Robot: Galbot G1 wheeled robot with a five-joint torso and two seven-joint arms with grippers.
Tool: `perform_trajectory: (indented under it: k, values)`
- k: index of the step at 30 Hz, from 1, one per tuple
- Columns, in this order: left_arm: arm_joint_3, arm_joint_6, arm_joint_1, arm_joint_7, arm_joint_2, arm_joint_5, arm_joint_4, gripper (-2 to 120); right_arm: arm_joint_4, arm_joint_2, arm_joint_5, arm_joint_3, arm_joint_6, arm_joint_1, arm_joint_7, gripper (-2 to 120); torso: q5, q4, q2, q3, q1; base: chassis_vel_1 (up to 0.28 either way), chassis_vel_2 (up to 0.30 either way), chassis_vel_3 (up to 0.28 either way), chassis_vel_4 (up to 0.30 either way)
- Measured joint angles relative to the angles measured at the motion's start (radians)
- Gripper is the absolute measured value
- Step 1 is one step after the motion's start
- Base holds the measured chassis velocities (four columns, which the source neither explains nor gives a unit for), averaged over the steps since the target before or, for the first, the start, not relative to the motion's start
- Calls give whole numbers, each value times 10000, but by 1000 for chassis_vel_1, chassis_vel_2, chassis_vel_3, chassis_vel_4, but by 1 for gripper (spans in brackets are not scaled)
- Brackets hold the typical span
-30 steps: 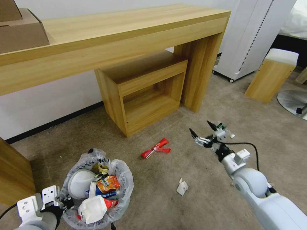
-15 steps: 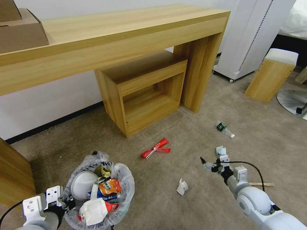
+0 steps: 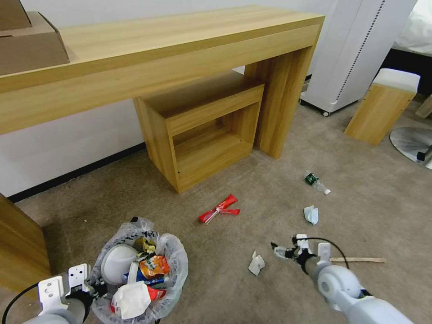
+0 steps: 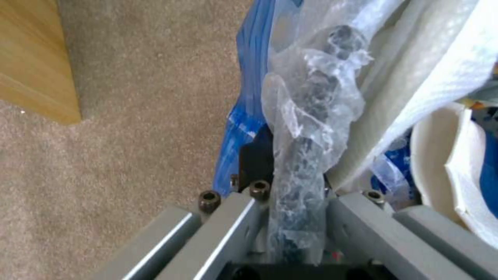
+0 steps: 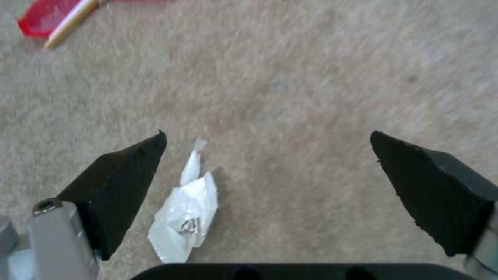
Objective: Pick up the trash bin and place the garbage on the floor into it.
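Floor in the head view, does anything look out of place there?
Yes, litter lies scattered on the floor: a red wrapper, two crumpled papers, a bottle on its side, and a wooden stick. The trash bin is heaped.

A carpeted bedroom-like room: long wooden desk [image 3: 157, 49], wood stool [image 3: 382, 105], bed edge [image 3: 416, 33], beige floor [image 3: 279, 288].

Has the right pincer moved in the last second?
Yes. The right pincer, open, has pulled back from beside the green-label bottle toward the robot, nearing the crumpled white paper.
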Motion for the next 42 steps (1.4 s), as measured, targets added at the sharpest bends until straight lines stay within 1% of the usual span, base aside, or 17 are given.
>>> perform_trajectory:
  k: [5, 10, 21, 25, 34, 42]
  values:
    - [24, -40, 24, -33, -11, 104, 60, 0, -595, 336, -191, -473, 237, 356, -141, 100, 0, 0, 0, 0, 0, 0, 0, 0, 0]
    - [127, -70, 22, -67, -88, 236, 83, 0, -1005, 608, -169, -892, 237, 640, -45, 100, 1, 0, 0, 0, 0, 0, 0, 0, 0]
    - [312, -119, -41, -93, -289, 505, 233, 0, -1521, 1244, -223, -1546, 354, 1021, -28, 100, 2, 0, 0, 0, 0, 0, 0, 0, 0]
    - [348, -135, -50, -92, -354, 586, 282, 0, -1656, 1338, -347, -1655, 404, 1076, 0, 100, 3, 0, 0, 0, 0, 0, 0, 0, 0]
    - [369, -151, -69, -74, -397, 643, 293, 0, -1733, 1268, -456, -1574, 540, 890, -61, 100, 1, -2, 0, 0, 0, 0, 0, 0, 0]
    - [358, -185, -38, -65, -397, 684, 301, 0, -2025, 1573, -623, -1627, 695, 834, -211, 100, 2, 0, 0, -1, 0, 0, 0, 0, 0]
